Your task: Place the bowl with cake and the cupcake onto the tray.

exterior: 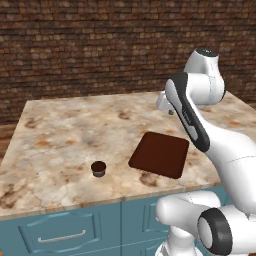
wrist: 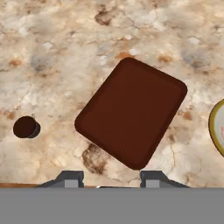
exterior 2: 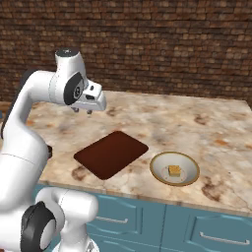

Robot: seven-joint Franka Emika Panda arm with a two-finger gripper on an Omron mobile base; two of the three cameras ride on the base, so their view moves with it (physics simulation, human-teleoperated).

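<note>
Hand view: gripper (wrist: 112,180) hangs high over the tray (wrist: 131,111), jaws part open, holding nothing. Cupcake (wrist: 26,127) sits left, bowl (wrist: 217,127) right, neither clearly nearer

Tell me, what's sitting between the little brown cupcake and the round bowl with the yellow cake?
The flat dark reddish-brown rectangular tray lies between the small chocolate-brown cupcake and the cream-beige bowl, seen in the hand view. It sits on the marble counter.

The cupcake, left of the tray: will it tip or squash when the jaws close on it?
The cupcake looks small and squat, so it probably won't tip easily. Its rounded top suggests soft cake, so a firm squeeze may dent it. Standing alone on bare counter, a nudge would likely slide it.
</note>
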